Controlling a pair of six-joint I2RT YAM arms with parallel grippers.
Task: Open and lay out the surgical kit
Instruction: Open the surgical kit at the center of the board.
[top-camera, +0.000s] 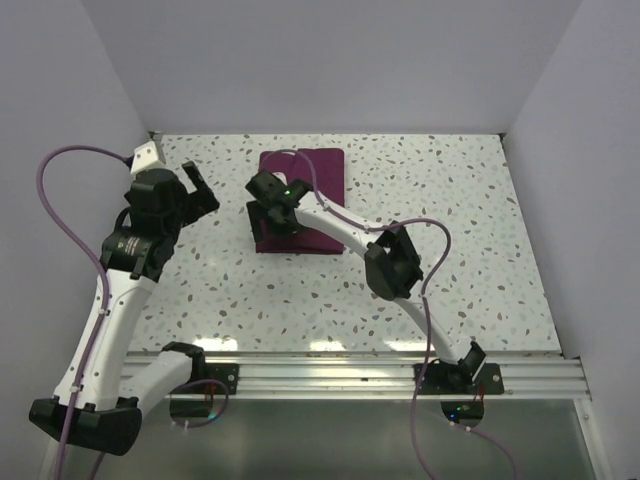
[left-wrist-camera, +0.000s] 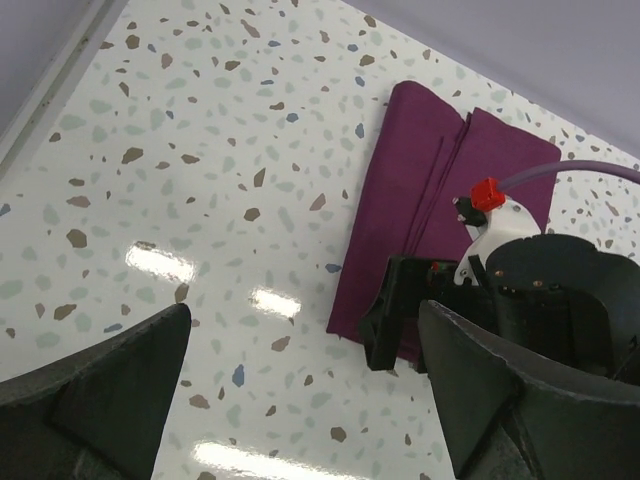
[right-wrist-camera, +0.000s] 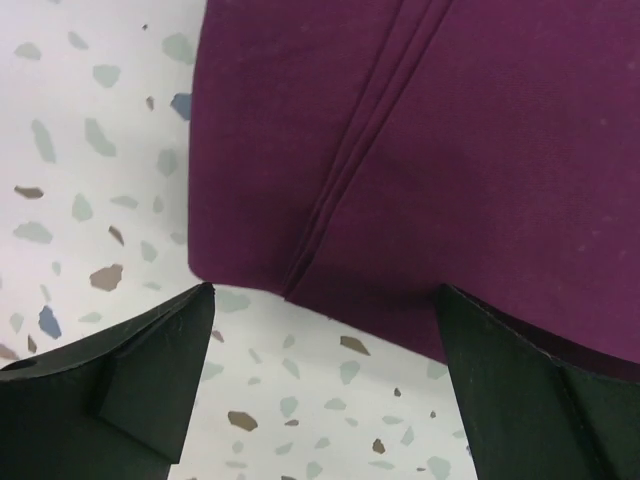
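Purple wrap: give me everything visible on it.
The purple wrap is matte maroon cloth, folded shut into a flat rectangle, with stacked fold edges running lengthwise down its middle. It lies on the speckled table, toward the far side. None of its contents show. The right gripper, open, sits over its near edge by the left corner; whether they touch cannot be told.

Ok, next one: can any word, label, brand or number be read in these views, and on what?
No text can be read in any view.
Small pale mark on the left arm: too small to read.
Purple cloth wrap: no label or print shows on it.
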